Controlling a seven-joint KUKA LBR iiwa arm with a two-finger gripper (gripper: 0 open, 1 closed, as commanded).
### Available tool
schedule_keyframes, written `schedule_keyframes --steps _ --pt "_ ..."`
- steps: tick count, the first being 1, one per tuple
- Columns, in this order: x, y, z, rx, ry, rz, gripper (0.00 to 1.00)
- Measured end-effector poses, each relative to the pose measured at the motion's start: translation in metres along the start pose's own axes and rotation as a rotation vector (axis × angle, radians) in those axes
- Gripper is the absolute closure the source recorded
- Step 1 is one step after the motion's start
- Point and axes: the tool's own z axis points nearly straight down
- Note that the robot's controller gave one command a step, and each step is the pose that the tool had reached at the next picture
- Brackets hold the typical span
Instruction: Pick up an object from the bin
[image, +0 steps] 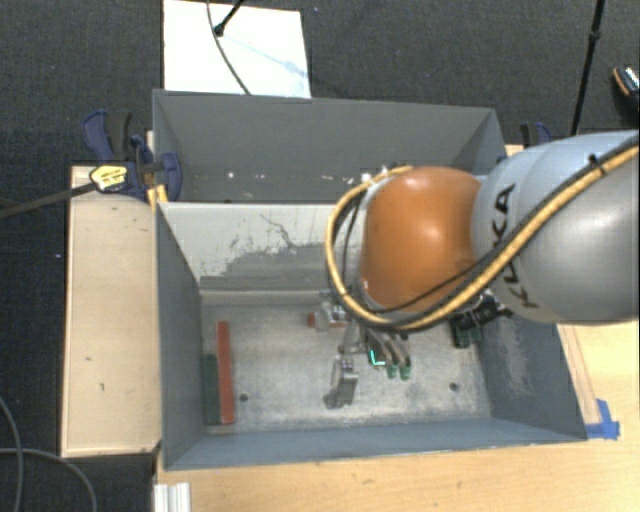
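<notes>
I note a red bar (224, 370) lying flat near the bin's (180, 330) left wall, with a dark green bar (210, 388) just beside it.

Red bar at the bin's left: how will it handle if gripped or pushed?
The long, thin red bar looks straight along its length, so probably stiff. It lies flat on the bin floor, so it likely slides rather than rolls. The dark green bar lies right beside it, so a push may shift both.

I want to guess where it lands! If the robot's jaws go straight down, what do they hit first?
Most likely the bin's bare grey floor, just under the jaws. The red stick and green stick lie away by the left wall. Depth is hard to judge.
</notes>
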Motion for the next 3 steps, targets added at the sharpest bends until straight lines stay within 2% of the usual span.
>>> schedule_keyframes --steps 1,2,3 --pt "-0.003 -0.107 0.127 0.002 -0.006 -0.189 0.0" --pt "-0.03 -0.208 0.131 0.005 -0.012 -0.309 0.0" --pt "-0.025 -0.273 0.131 0.004 -0.013 -0.478 0.0"
